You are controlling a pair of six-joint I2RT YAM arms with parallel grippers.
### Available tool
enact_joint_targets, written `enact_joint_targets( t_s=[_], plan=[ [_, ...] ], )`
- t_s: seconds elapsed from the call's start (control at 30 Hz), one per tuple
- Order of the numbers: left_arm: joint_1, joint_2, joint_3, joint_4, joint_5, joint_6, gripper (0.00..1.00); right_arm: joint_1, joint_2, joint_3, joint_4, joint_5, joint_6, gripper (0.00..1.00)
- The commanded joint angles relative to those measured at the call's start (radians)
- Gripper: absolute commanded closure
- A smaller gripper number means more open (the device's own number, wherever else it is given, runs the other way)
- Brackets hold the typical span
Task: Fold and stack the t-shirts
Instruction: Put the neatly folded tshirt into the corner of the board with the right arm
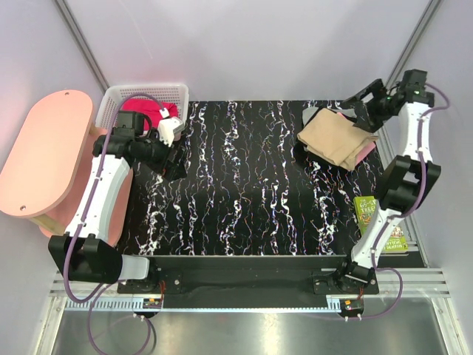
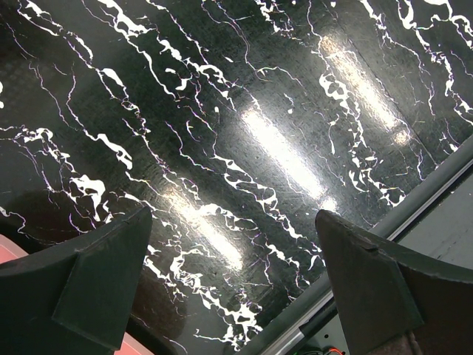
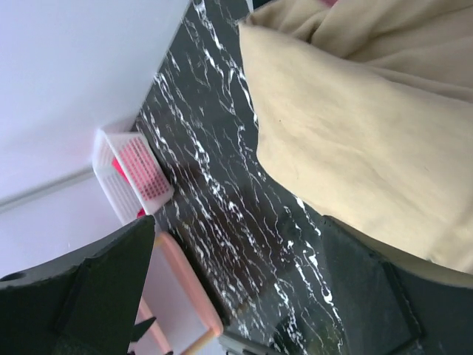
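1. The desk has a black top streaked with white veins, like marble.
2. A folded tan shirt lies toward the desk's far right corner. It rests on a pink shirt, whose edge shows under its right side.
3. A green book lies flat on the desk, nearer than the tan shirt and slightly to its right.
4. A white basket stands well to the left of the tan shirt, at the far left corner. Whether it rests on the desk cannot be told.

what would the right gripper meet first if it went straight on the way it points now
Most likely the tan t-shirt, which lies right ahead of the right gripper, its jaws open. The gap to it is hard to judge.
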Motion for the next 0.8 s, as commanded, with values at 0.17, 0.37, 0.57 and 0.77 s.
enact_joint_targets(
  t_s=[0.17,0.37,0.57,0.77],
  plan=[
    [0.005,0.02,0.066,0.007,0.018,-0.008,0.01,0.025,0.227,0.047,0.106,-0.09,0.004,0.0],
    [0.005,0.026,0.072,0.0,-0.005,-0.002,0.01,0.013,0.357,0.096,0.093,-0.039,-0.03,0.0],
    [0.005,0.028,0.06,-0.002,-0.005,0.004,0.01,0.01,0.399,0.061,0.07,0.024,-0.077,0.0],
    [0.006,0.016,0.039,-0.002,-0.012,0.012,0.01,0.008,0.304,0.104,0.057,-0.028,-0.07,0.0]
  ],
)
